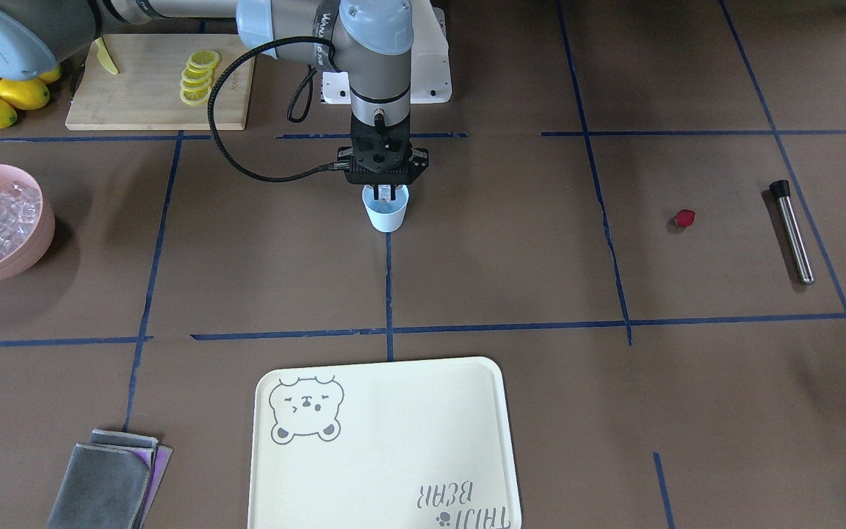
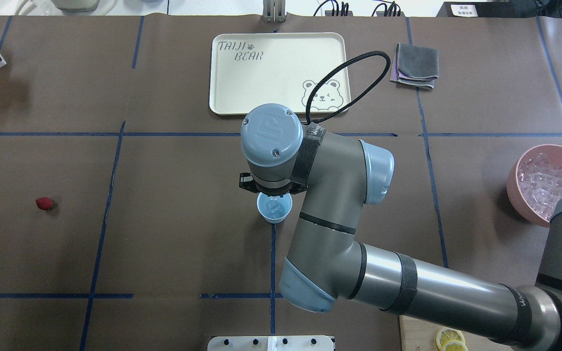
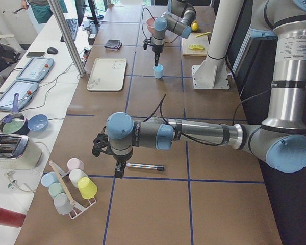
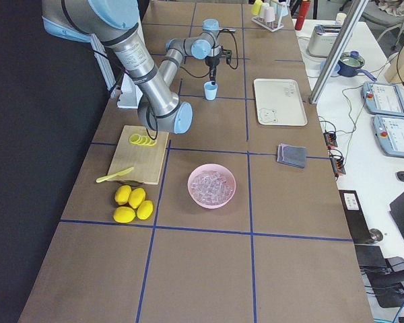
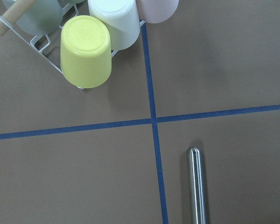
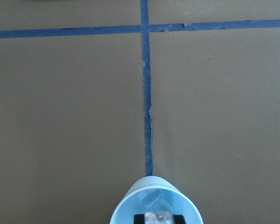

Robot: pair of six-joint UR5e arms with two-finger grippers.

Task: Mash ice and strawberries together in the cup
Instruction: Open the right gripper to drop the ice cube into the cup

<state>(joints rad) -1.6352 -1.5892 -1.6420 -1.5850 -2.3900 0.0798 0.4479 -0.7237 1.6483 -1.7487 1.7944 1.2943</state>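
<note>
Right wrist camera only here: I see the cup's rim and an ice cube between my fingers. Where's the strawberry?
Observer: The strawberry lies on the bare table, far toward the robot's left of the cup and its ice cube.
Operator: Anything to mash with?
Observer: A metal muddler lies further left, apart from the strawberry.
Operator: And the left arm?
Observer: The left gripper hangs by one end of that muddler; open or shut, I cannot tell.

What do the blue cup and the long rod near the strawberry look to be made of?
The cup: probably plastic, matte pale blue, no glare. The rod: likely steel, polished silver with a bright streak along it; black end cap maybe rubber or plastic.
</note>
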